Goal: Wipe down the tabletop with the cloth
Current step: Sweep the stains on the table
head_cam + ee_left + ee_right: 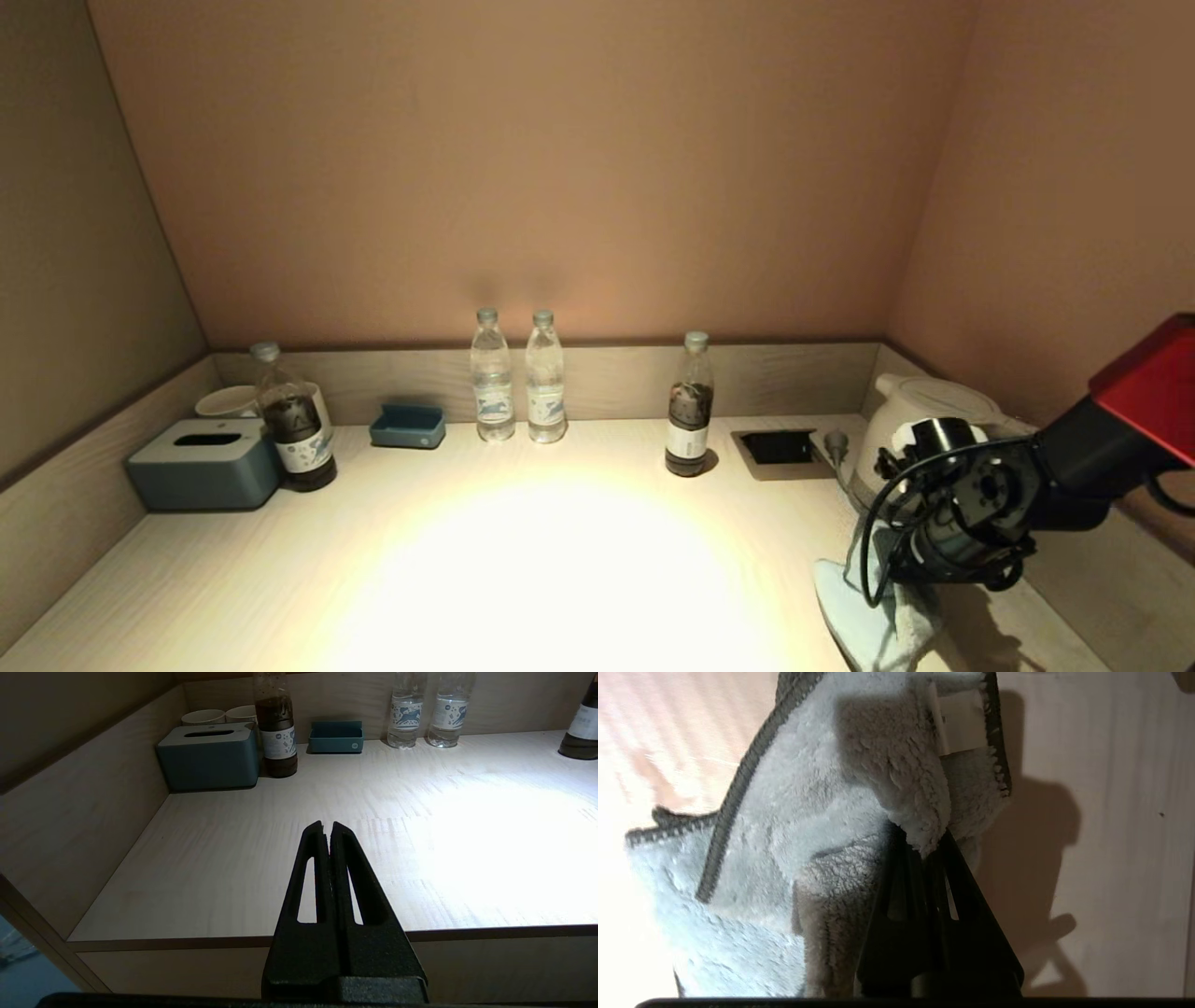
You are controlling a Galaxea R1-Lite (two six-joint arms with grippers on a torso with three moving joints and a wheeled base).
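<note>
cloth pinched in right hand, near right end of counter

cloth (873, 611) sits at the near right part of the counter (560, 560), in front of the white kettle (920, 411), with its lower part spread on the surface and its upper part gathered up into the right hand (931, 842). right hand is clenched on a raised fold of the cloth; the wrist view shows the pile bunched over the fingertips, with the white tag (962, 728) just beyond.

handling, by judgement: soft, light terry, no stiffness; it will drape and drag rather than push. hold is on a fold near one edge, so the free part trails loose. a grip nearer the middle, pressed flat, would likely cover more surface per pass. pile should not slip on the wood grain.

orientation: crumpled, no clean long axis; the bulk appears to run from the hand down toward the counter's front edge.

left hand (331, 833) is parked off the front left of the counter, closed on nothing.

bottles (518, 378), tissue box (201, 462) and black recess (775, 446) stand along the back, well apart from the cloth.
</note>
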